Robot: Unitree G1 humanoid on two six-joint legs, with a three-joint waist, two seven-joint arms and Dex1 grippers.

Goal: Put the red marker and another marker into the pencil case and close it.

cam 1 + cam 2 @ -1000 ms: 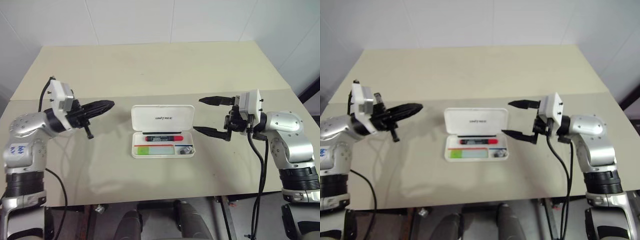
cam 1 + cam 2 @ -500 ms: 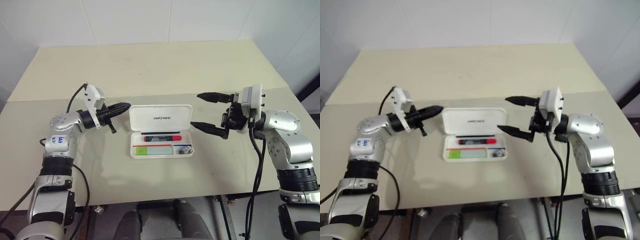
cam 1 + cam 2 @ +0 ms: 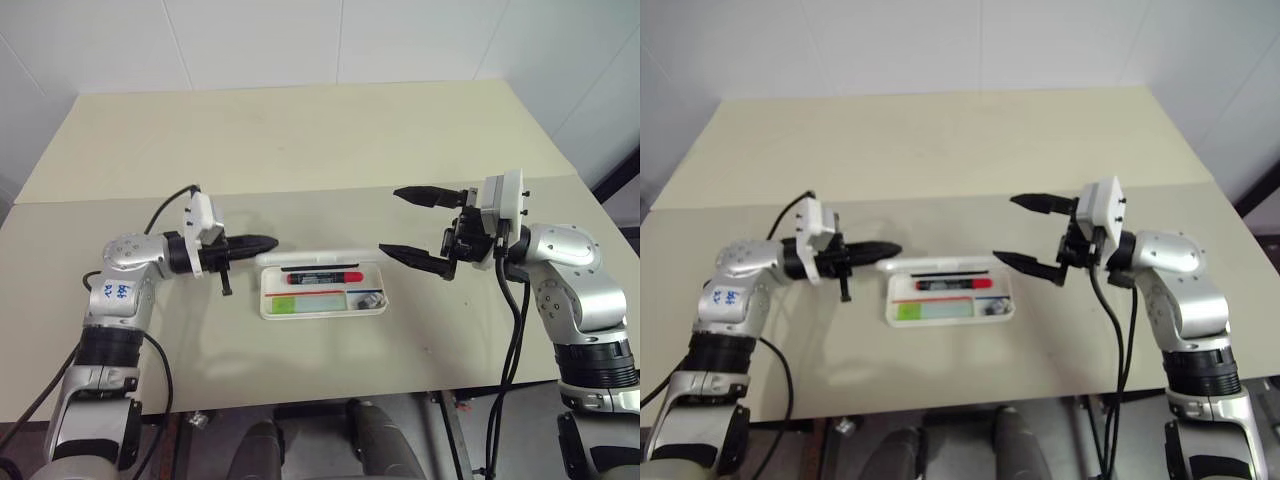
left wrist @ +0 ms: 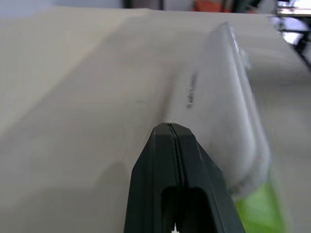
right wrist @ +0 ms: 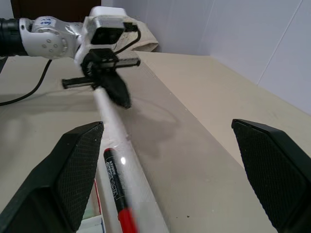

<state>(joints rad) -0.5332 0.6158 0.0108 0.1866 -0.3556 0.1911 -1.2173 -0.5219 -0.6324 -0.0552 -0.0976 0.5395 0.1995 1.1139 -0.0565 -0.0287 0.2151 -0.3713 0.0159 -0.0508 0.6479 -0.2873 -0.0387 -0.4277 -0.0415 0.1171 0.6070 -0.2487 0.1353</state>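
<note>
Even, diffuse overhead light fills the scene, bright without harsh glare. The table [image 3: 300, 150] carries soft grey shadows beneath both arms and beside the pencil case [image 3: 322, 290]. The right eye view looks slightly hazier and paler than the left eye view. In the left wrist view the case lid is smeared by motion blur, while the left gripper [image 4: 170, 133] close to the lens stays fairly crisp. In the right wrist view the near black fingers [image 5: 77, 165] look soft, and a small highlight glints on the white case beside the red marker [image 5: 116, 182]
</note>
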